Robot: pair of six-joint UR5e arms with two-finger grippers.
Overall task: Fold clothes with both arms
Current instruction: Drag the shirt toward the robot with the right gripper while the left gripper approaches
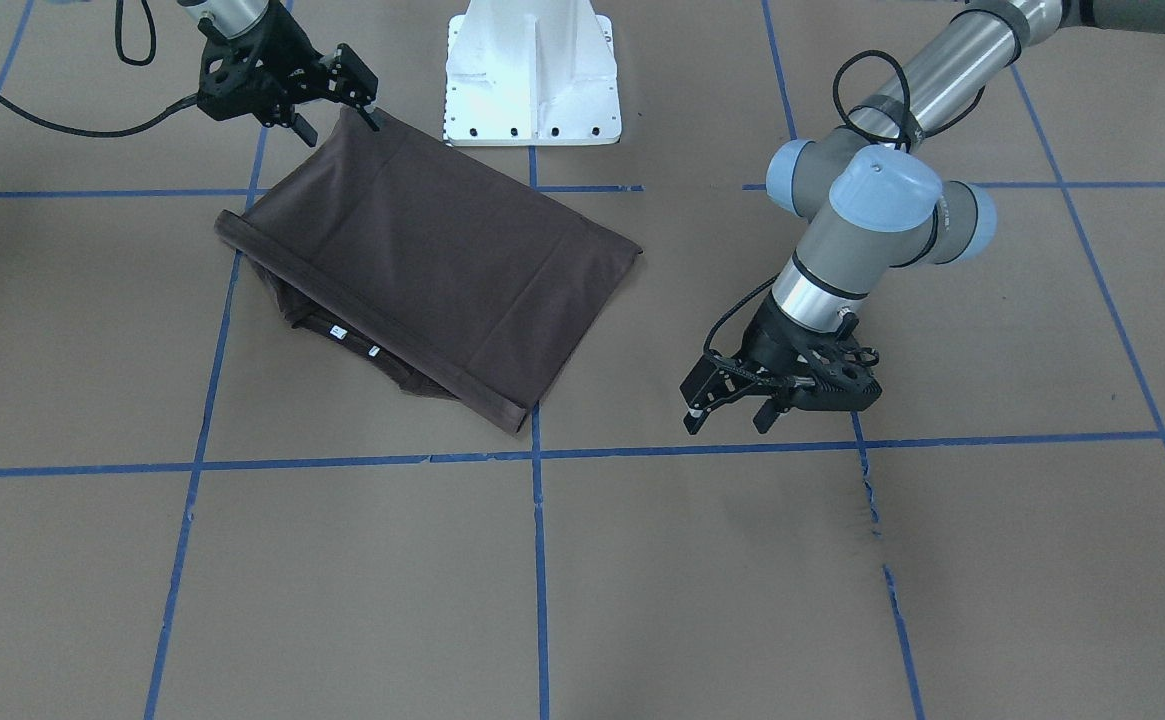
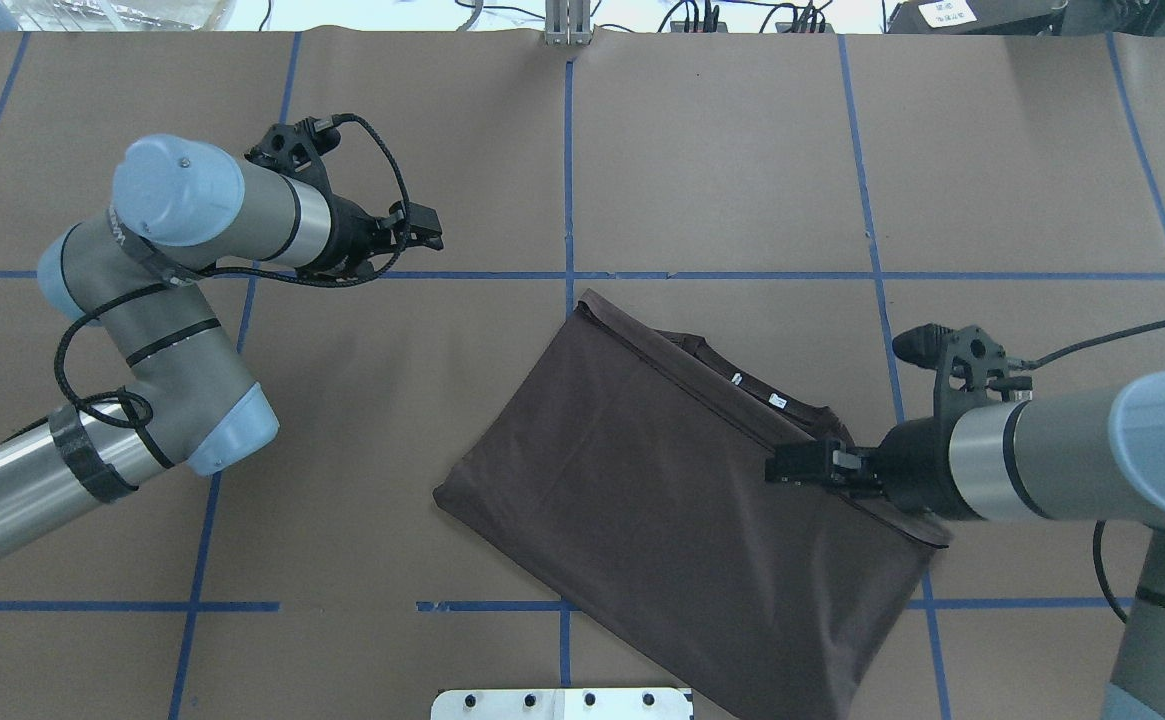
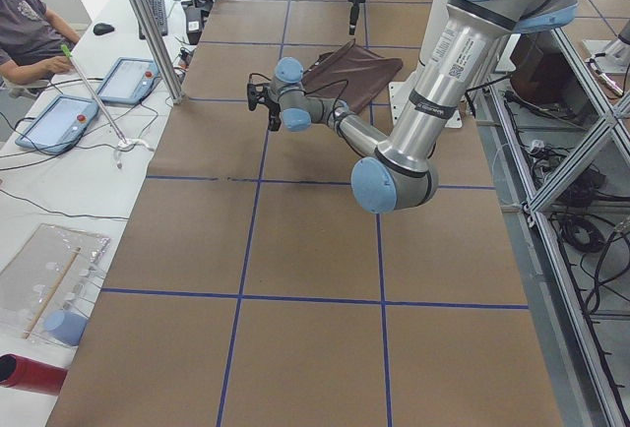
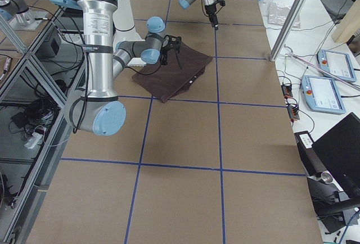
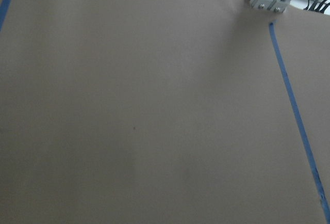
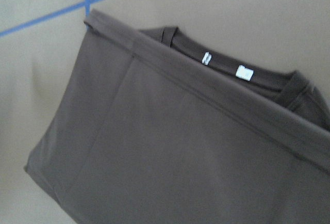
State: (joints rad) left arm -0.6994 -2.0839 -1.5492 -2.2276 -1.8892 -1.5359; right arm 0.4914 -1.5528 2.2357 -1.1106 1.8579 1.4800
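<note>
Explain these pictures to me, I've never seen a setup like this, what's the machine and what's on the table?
It is one robot: a left arm and a right arm on a white base, at a brown table marked with blue tape. Four pictures come from fixed cameras around the table; two from cameras on the wrists. A dark folded T-shirt lies flat. The right gripper hovers over it, open; the left gripper is open, off to the side. Nothing is held.

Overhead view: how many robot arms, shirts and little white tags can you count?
Robot arms: 2 (left arm, right arm)
T-shirt: 1
White tags at the collar: 2
Total: 5
</note>
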